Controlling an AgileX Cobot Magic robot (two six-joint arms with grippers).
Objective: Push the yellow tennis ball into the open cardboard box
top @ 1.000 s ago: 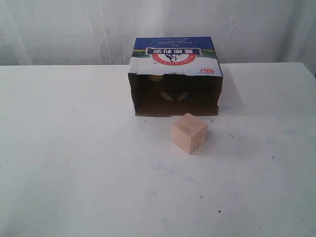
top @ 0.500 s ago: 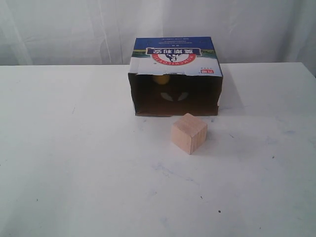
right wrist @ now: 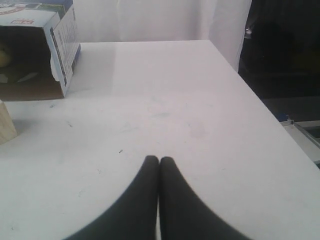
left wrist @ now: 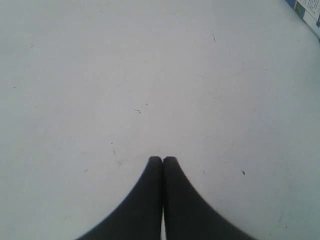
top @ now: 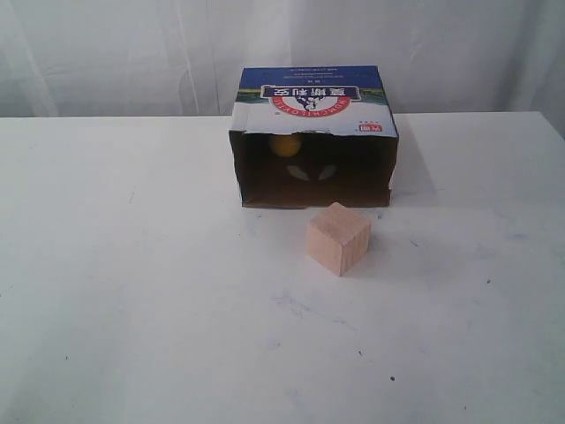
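The open cardboard box (top: 313,95) lies on its side towards the back of the white table (top: 132,291), its dark mouth facing the front and its blue and white printed panel with the red logo on top. The yellow tennis ball (top: 284,144) is inside, deep in the shadowed interior on the left of the opening, just under the torn upper edge. Two pale patches show on the back wall beside it. A light wooden cube (top: 338,238) stands on the table just in front of the box mouth, a little right of its middle and apart from the carton.

The grippers show only in the wrist views. The left gripper (left wrist: 162,160) has its two black fingers pressed together with nothing between them, above bare, lightly speckled table. In that view only a blue and white corner of the box (left wrist: 306,10) shows at the frame's edge, not the ball or cube.

The right gripper (right wrist: 159,160) is likewise closed tip to tip on nothing. Its camera catches what the left one misses: the box's printed side wall (right wrist: 62,42), a sliver of the ball (right wrist: 4,57) inside the dark opening, a corner of the cube (right wrist: 6,126), and the table's right edge with a dark space beyond it.
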